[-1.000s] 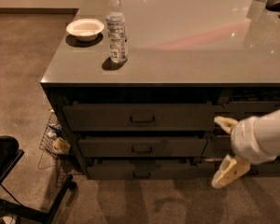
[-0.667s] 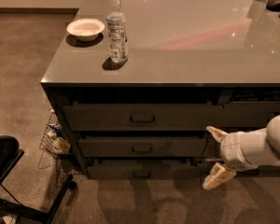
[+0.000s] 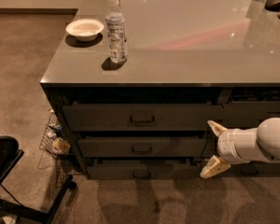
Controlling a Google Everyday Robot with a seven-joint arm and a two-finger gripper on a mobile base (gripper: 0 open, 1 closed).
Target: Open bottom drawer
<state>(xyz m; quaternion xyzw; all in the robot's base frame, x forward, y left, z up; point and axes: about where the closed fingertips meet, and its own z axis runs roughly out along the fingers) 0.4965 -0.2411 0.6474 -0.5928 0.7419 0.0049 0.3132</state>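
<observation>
Shows a grey counter (image 3: 186,55) across the top. Places the bottom drawer (image 3: 142,170) lowest in the counter's front. Sets the pincer (image 3: 215,147) by the counter's front, just right of that drawer's end, fingers spread wide, grasping nothing.

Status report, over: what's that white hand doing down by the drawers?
Gripper low at right, fingers open. Bottom drawer to its left, handle ungrabbed. Chair far left, apart from drawer.

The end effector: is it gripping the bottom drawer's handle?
No, the end effector sits open right of the bottom drawer, clear of its central handle.
</observation>
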